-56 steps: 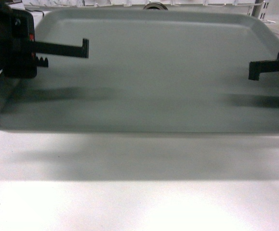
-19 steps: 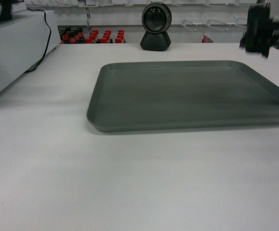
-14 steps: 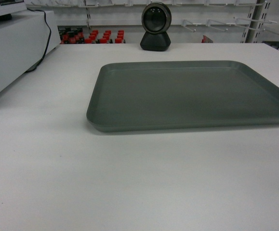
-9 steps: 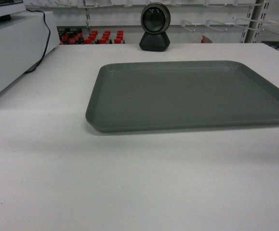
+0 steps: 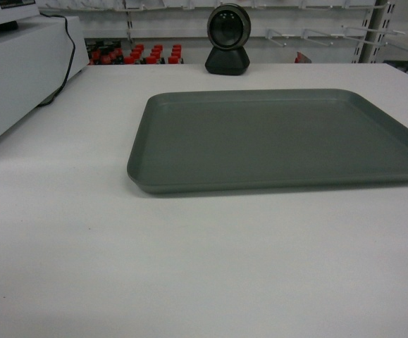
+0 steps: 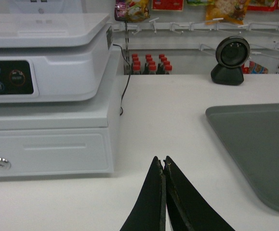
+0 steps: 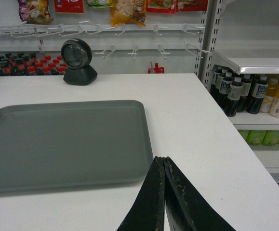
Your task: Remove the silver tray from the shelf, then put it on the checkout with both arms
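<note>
Lying flat on the checkout (image 5: 63, 253), the silver tray (image 5: 274, 137) sits between both closed, empty fingers (image 6: 154, 202) (image 7: 154, 202).

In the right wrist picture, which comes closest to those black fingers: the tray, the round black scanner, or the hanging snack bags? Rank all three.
From the right gripper:
1. Silver tray, just left of the fingertips on the checkout.
2. Scanner, far left, at the table's back edge.
3. Snack bags, hanging on the wall behind the table.
</note>
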